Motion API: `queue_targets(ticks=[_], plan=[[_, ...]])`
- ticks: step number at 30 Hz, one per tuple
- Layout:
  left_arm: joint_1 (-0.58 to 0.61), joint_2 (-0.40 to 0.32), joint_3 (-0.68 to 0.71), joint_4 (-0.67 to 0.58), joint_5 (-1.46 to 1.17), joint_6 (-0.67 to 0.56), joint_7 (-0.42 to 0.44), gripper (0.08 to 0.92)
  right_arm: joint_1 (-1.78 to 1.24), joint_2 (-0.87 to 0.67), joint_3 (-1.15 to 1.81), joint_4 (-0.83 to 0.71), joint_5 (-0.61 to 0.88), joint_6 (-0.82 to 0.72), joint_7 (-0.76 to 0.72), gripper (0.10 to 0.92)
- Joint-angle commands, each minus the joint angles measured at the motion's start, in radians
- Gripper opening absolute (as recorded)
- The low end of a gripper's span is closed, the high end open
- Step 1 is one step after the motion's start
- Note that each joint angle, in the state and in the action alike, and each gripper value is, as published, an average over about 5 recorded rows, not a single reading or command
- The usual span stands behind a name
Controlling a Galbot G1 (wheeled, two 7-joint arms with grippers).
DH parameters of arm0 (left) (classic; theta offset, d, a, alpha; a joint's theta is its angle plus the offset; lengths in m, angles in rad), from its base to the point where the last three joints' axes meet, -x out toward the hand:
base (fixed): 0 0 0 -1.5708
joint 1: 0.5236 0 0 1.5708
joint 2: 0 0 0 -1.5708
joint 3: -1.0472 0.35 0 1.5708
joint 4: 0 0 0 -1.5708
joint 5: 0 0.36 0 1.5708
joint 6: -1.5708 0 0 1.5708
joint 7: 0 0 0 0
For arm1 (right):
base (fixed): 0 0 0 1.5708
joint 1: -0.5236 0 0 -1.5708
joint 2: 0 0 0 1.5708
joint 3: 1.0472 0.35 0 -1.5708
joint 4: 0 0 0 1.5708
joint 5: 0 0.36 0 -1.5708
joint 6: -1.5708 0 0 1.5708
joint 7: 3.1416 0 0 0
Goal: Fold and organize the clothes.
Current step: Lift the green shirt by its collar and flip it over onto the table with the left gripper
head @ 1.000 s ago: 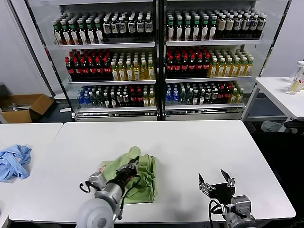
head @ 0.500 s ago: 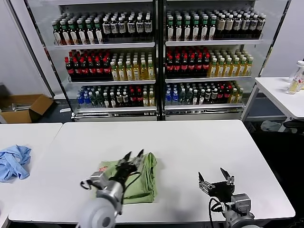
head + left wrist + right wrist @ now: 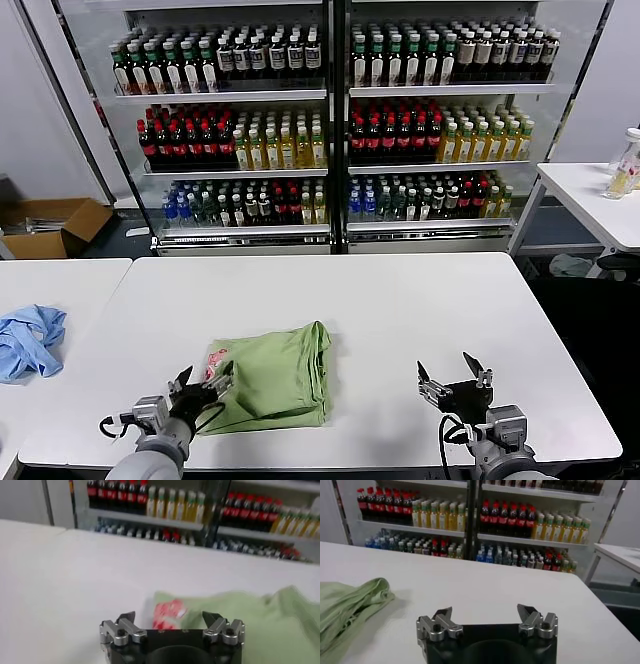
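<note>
The shirt (image 3: 268,376) lies folded into a rough green rectangle on the white table (image 3: 400,310), its red-and-white logo (image 3: 216,357) showing at the corner nearest the left gripper (image 3: 201,381). That gripper sits low at the table's near edge with its jaws spread and nothing between them; the logo corner lies just ahead of the open jaws, and in the left wrist view the shirt (image 3: 235,615) spreads out beyond the fingertips. The right gripper (image 3: 452,377) hovers near the table's front edge, well apart from the shirt, jaws also spread wide and empty. From its wrist view the shirt (image 3: 347,605) lies off to one side of the jaws, bare table ahead.
</note>
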State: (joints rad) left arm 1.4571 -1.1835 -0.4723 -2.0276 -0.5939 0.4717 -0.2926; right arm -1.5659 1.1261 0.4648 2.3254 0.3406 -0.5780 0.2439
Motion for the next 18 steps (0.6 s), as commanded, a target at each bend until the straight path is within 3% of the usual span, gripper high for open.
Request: queue_targets(ticks=[1, 6, 18], plan=[[0.049, 0.011, -0.056, 0.041, 0.002, 0.023, 0.049, 0.823, -0.002, 0.002, 0.001, -0.002, -0.001, 0.001, 0.000, 0.823], [0.033, 0.001, -0.053, 0.042, -0.049, 0.011, 0.072, 0.797, 0.002, 0.001, 0.001, -0.003, -0.001, 0.001, -0.001, 0.823], [0.028, -0.021, -0.032, 0.075, -0.094, -0.030, 0.097, 0.466, 0.001, 0.008, 0.000, -0.008, -0.003, 0.012, 0.005, 0.823]])
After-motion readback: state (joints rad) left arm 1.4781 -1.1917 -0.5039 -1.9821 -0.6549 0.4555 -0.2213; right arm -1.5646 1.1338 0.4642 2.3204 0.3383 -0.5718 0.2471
